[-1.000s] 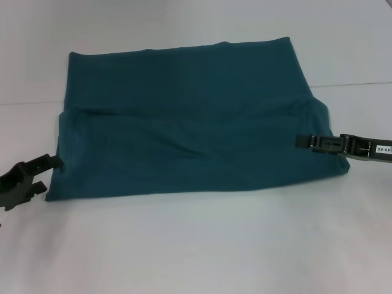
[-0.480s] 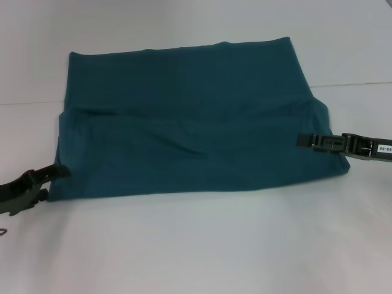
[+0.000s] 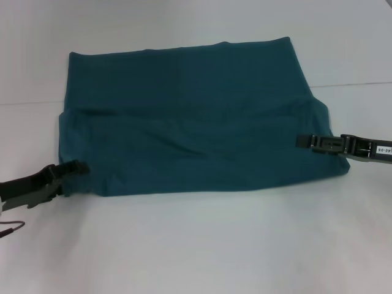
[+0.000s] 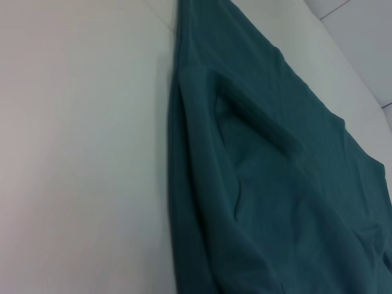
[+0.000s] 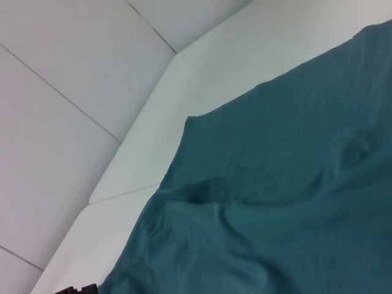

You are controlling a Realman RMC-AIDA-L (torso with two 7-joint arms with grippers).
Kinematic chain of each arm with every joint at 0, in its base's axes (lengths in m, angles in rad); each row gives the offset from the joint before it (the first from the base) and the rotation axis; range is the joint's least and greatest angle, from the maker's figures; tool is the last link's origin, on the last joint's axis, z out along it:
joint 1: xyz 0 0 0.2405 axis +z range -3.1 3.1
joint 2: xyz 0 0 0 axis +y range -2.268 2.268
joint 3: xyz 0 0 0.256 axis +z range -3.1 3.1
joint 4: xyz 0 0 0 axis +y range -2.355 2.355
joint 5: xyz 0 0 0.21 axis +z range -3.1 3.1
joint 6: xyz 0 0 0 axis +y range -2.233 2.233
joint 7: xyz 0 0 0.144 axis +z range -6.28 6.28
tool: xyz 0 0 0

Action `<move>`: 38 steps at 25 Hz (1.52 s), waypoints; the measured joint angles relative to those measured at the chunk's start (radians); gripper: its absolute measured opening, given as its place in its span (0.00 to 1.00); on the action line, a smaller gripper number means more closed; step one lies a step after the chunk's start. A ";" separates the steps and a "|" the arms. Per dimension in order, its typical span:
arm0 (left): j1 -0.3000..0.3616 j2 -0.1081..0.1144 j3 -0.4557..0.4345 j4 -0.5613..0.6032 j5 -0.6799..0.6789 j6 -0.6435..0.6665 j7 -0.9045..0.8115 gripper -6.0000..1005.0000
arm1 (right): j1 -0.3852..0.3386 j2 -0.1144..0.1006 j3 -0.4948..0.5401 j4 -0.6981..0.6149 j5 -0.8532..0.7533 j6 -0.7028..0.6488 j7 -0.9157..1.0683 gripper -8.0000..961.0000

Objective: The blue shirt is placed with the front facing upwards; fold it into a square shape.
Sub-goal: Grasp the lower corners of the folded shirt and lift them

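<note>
The blue shirt (image 3: 190, 122) lies on the white table, folded into a wide band with plain teal fabric up. No lettering or collar shows. My left gripper (image 3: 72, 174) is at the shirt's near left corner, open, with its upper finger over the fabric edge. My right gripper (image 3: 304, 141) lies flat on the shirt's right edge, shut on the fabric. The left wrist view shows the shirt's (image 4: 275, 184) edge with a raised fold. The right wrist view shows the shirt (image 5: 275, 214) spread with soft wrinkles.
The white table (image 3: 196, 245) extends in front of the shirt and to both sides. A seam line crosses the table behind the shirt (image 3: 355, 84). A thin cable loop (image 3: 12, 229) hangs below my left arm.
My left gripper has moved right and onto the shirt's near left corner, nudging that edge inward. The right gripper has stayed in place on the right edge.
</note>
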 joint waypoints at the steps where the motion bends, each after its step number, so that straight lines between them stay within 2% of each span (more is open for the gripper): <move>1: -0.003 0.000 0.000 0.000 0.000 -0.001 0.000 0.86 | 0.000 0.000 0.000 0.002 0.000 0.000 0.000 0.84; 10: -0.015 0.007 0.022 0.010 0.034 0.002 -0.066 0.85 | 0.001 0.000 0.006 0.004 0.000 -0.001 0.000 0.84; 15: -0.017 0.008 0.018 0.011 0.035 0.001 -0.073 0.65 | 0.002 0.000 0.009 0.005 0.000 -0.002 0.000 0.84; 23: -0.009 0.009 0.006 0.012 0.029 0.003 -0.070 0.51 | 0.003 -0.001 0.009 0.005 -0.001 -0.003 0.003 0.84; 26: -0.008 0.015 0.003 0.012 0.028 0.006 -0.068 0.45 | 0.003 -0.008 0.005 0.008 -0.008 -0.006 0.010 0.84; 29: -0.008 0.024 0.003 0.015 0.028 0.022 -0.066 0.21 | 0.009 -0.026 0.002 0.014 -0.039 -0.028 0.022 0.84; 31: -0.013 0.030 0.004 0.022 0.032 0.035 -0.065 0.17 | 0.023 -0.049 0.002 0.013 -0.091 -0.044 0.055 0.84; 34: -0.020 0.037 0.005 0.026 0.034 0.042 -0.065 0.11 | 0.061 -0.093 0.005 0.007 -0.192 -0.059 0.134 0.84; 38: -0.024 0.036 0.009 0.029 0.035 0.036 -0.065 0.11 | 0.113 -0.153 0.008 -0.001 -0.302 -0.039 0.251 0.84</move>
